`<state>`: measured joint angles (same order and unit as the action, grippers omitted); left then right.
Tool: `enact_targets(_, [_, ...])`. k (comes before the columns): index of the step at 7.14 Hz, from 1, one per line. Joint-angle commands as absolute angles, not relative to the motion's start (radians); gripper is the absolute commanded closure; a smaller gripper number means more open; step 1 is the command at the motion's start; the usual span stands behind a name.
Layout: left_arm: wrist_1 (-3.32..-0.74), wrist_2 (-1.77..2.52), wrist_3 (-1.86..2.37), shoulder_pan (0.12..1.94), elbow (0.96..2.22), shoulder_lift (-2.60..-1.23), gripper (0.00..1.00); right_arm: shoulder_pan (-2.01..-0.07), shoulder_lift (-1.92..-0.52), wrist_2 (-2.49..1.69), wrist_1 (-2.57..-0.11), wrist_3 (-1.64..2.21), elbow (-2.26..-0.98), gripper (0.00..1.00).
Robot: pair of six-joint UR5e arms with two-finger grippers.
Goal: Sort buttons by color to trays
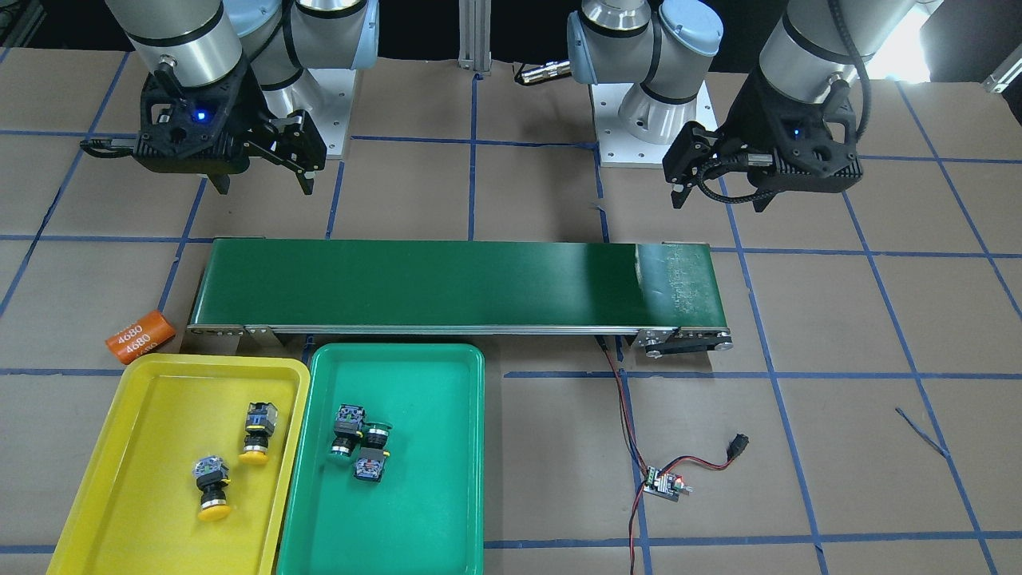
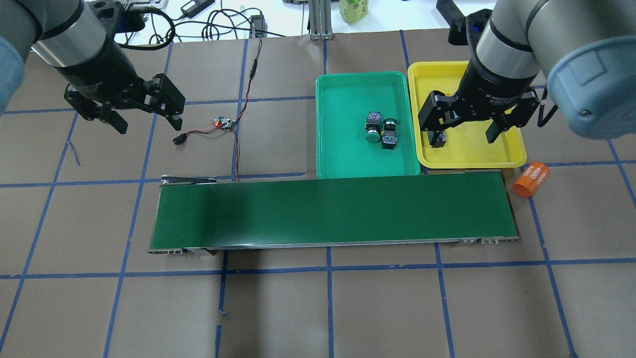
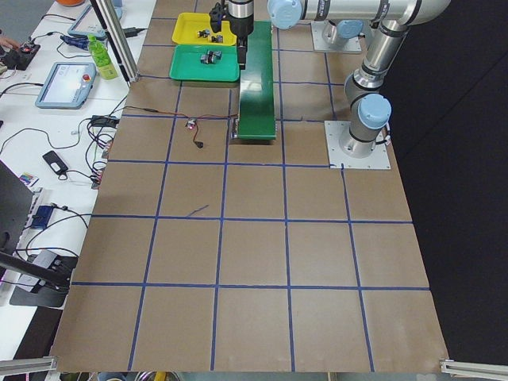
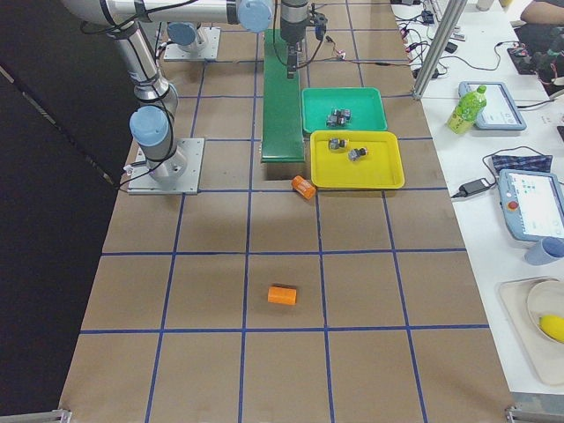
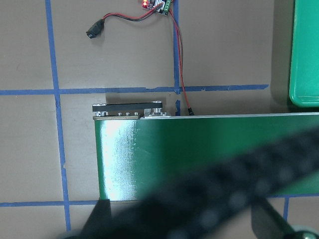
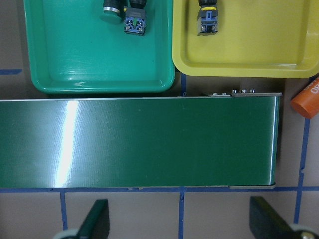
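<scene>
Two yellow buttons [image 1: 257, 435] [image 1: 211, 487] lie in the yellow tray [image 1: 160, 407]. A pair of green buttons [image 1: 347, 435] [image 1: 373, 454] lies side by side in the green tray [image 1: 431, 495]. My right gripper [image 1: 263, 185] hangs open and empty, high over the robot's side of the belt near the trays' end. From the right wrist view I look down on both trays, with the open fingertips [image 6: 94, 221] at the bottom edge. My left gripper [image 1: 718, 200] is open and empty too, raised near the belt's other end. In the overhead view the right arm hides most of the yellow tray [image 2: 472, 151].
A long dark-green conveyor belt [image 1: 455, 279] runs across the table beside the trays. An orange cylinder [image 1: 140, 337] lies by the yellow tray's corner, and another [image 4: 283, 295] lies farther off. A small wired circuit board [image 1: 665, 483] sits on the paper near the belt's far end.
</scene>
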<state>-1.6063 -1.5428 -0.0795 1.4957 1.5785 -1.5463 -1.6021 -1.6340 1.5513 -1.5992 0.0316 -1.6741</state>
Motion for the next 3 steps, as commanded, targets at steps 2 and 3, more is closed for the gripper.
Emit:
enact_targets(2, [-1.606,-1.543,-0.078,1.496,1.578,-1.546,0.00,-1.601,-1.637,1.566,-1.609,0.029,-1.680,0.00])
enact_targets(3, [-1.606,-1.542,-0.078,1.496,1.578,-1.546,0.00,-1.603,-1.640,1.571,-1.606,0.029,-1.680,0.00])
